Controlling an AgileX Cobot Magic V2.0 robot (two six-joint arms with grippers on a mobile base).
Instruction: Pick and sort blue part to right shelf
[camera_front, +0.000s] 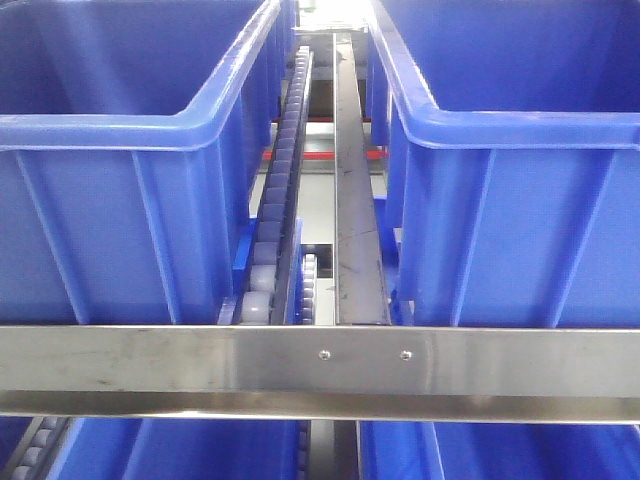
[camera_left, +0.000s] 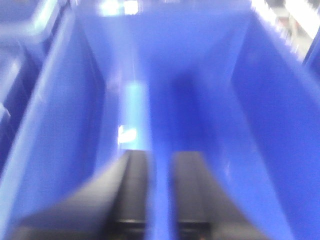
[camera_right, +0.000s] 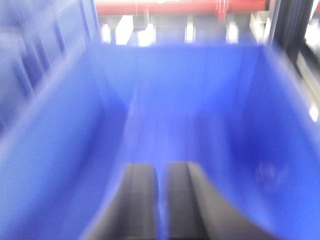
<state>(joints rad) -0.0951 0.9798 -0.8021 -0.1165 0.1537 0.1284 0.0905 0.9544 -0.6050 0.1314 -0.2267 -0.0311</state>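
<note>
- Front view, nearest: steel crossbar (camera_front: 320, 370) w/ two screws spans the full width; tops of lower blue bins show below it.
- Behind it: left blue bin (camera_front: 120, 200) and right blue bin (camera_front: 520, 200), a roller track (camera_front: 275, 220) and flat steel rail (camera_front: 357, 200) running away between them.
- Left wrist view (blurred): left gripper (camera_left: 160, 195) sits inside a blue bin (camera_left: 60, 150); dark fingers (camera_left: 132, 190) nearly together, only a thin slit between, nothing seen in them.
- Right wrist view (blurred): right gripper (camera_right: 161, 200) over a blue bin's (camera_right: 60, 165) interior; fingers (camera_right: 140, 200) likewise pressed near-closed, no visible load.
- Blue part: can't make it out in any view; not seen between either pair of fingers.
- Far: red bar (camera_right: 180, 6) beyond bin rim.
</note>
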